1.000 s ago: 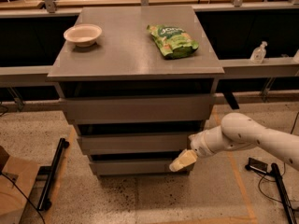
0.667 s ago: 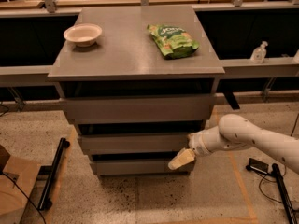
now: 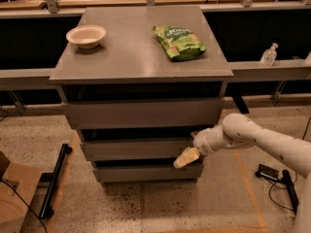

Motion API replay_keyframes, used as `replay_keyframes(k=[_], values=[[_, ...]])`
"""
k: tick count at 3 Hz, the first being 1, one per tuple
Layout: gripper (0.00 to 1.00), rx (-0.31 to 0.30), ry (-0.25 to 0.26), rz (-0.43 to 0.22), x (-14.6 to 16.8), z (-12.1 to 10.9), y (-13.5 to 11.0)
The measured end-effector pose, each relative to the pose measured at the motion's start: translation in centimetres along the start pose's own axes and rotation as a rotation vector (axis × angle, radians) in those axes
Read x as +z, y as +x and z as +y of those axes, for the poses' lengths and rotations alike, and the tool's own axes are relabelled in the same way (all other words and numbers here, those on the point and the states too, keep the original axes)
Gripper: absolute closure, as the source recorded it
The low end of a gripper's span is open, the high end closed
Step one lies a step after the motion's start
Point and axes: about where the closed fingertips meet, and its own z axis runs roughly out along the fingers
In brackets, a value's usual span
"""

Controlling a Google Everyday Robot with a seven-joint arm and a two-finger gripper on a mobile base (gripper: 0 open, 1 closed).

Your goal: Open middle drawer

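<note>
Three grey drawer fronts are sitting one below another under the table (image 3: 141, 64) top, and the middle drawer (image 3: 131, 148) (the second slab down) is showing only its front, with a dark gap above it and no box interior on view, so it is reading as shut or barely started. The hand (image 3: 186, 158) is hanging at the right end of that front, low against its bottom edge and over the shadowed gap above the lowest drawer (image 3: 146, 172), while the white arm (image 3: 252, 137) is reaching in from the right. Judging by this, the robot is working at the engaging step: getting a purchase on a handleless front before any pull. The next move is likely calling for a hook under or behind the middle front's lower lip, then a straight draw outward, keeping clear of the lowest front so the wrong drawer is not coming along. Whether the hand is open or closed cannot be told — its pale end is appearing as one blob against the dark, and whether it is touching the front or merely hovering close is equally unclear. Nothing is visibly being held. The arm is running off the right edge, and a bowl (image 3: 86, 35) and a green bag (image 3: 180, 42) are resting well apart on the table.
</note>
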Motion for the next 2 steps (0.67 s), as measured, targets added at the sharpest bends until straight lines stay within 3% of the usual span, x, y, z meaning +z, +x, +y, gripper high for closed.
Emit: replay_keyframes(k=[2], values=[[0.0, -0.012, 0.009, -0.052, 1.9, -3.1, -0.8]])
